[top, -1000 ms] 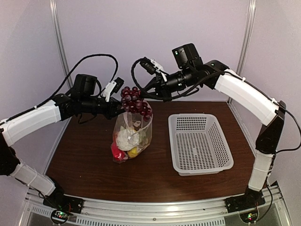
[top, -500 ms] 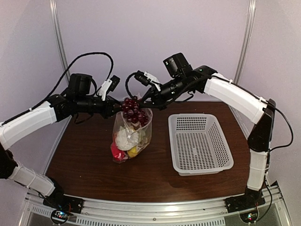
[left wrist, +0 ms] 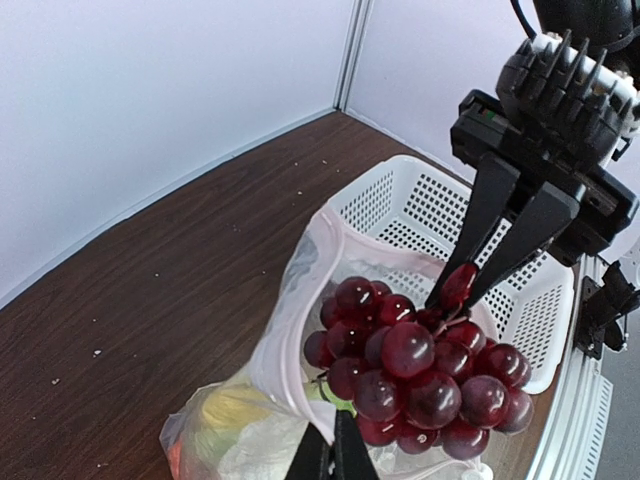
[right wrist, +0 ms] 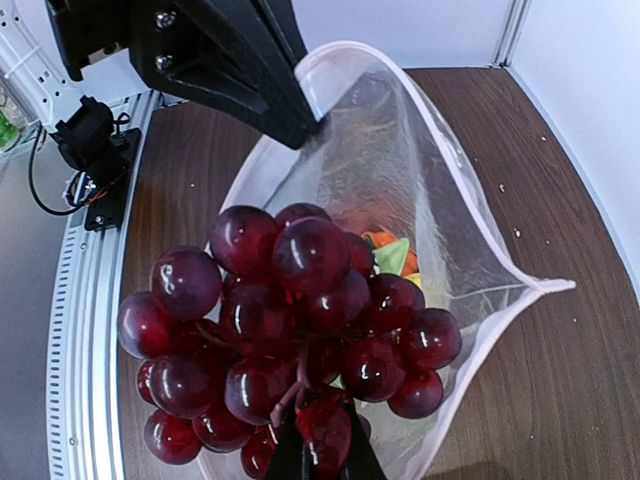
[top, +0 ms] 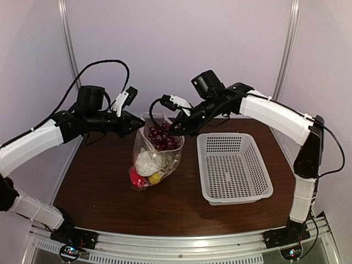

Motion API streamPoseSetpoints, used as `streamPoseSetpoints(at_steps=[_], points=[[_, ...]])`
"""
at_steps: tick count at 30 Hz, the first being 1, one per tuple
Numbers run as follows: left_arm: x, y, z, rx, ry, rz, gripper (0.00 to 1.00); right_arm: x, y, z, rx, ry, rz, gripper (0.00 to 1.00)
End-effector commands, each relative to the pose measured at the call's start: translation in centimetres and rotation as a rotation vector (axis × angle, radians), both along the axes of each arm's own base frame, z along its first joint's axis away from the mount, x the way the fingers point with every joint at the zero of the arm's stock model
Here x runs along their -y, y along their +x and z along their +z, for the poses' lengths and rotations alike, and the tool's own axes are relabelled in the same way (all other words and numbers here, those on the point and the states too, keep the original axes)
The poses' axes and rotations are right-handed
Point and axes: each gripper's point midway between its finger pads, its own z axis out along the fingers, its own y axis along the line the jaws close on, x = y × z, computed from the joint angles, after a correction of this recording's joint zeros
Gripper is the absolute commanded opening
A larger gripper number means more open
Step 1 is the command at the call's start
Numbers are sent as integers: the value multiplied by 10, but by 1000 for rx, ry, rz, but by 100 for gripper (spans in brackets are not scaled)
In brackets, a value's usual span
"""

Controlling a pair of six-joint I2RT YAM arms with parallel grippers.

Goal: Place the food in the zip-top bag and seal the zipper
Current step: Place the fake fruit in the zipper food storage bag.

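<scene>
The clear dotted zip-top bag (top: 155, 159) stands upright on the table, mouth open. My left gripper (top: 137, 124) is shut on its left mouth edge with the zipper strip (left wrist: 290, 310) and holds it up. My right gripper (top: 171, 130) is shut on a grape of the dark purple grape bunch (top: 163, 138), which hangs in the bag's mouth (right wrist: 400, 180), partly inside. It also shows in the left wrist view (left wrist: 415, 365) and the right wrist view (right wrist: 290, 320). Lower in the bag lie white cauliflower (top: 147, 160), red pepper (top: 135, 177), a yellow piece (top: 156, 177) and an orange fruit (right wrist: 385, 245).
A white perforated basket (top: 234, 166) stands just right of the bag, its rim close to the bag's mouth (left wrist: 400, 215). The brown table (top: 93, 181) ends at walls behind and at the sides; a metal rail runs along the near edge.
My right gripper has come down with the grapes, from above the bag's mouth to partly inside it. My left gripper has kept hold of the bag's edge.
</scene>
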Motion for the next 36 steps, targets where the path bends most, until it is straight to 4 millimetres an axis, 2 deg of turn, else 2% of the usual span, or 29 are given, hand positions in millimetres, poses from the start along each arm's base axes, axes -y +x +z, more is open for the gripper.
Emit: streamPoseSetpoints(at_steps=[1, 4, 7, 11, 13, 16, 20, 23, 26, 28, 33, 36], points=[[0, 2, 21, 66, -52, -1, 0, 11, 20, 17, 93, -6, -128, 0], [3, 1, 19, 58, -55, -19, 0, 5, 25, 12, 109, -26, -164, 3], [6, -2, 20, 54, -64, -43, 0, -9, 24, 10, 139, -49, -180, 7], [6, -2, 19, 56, -61, -42, 0, -24, 27, 7, 212, -97, -234, 8], [6, -3, 19, 54, -61, -46, 0, -29, 28, 9, 236, -102, -254, 16], [6, -3, 19, 54, -62, -48, 0, -30, 28, 18, 266, -100, -278, 36], [6, -2, 19, 48, -63, -44, 0, -20, 22, 42, 309, -75, -288, 51], [7, -4, 19, 45, -68, -54, 0, -12, 20, 58, 345, -56, -307, 52], [8, -4, 18, 41, -68, -58, 0, -5, 26, 58, 386, -77, -348, 52], [10, -5, 17, 35, -72, -70, 0, 1, 36, 51, 412, -111, -399, 52], [10, -6, 18, 36, -74, -73, 0, 1, 52, 16, 408, -203, -455, 52], [10, -5, 17, 35, -71, -70, 0, 3, 61, 7, 411, -231, -500, 42]])
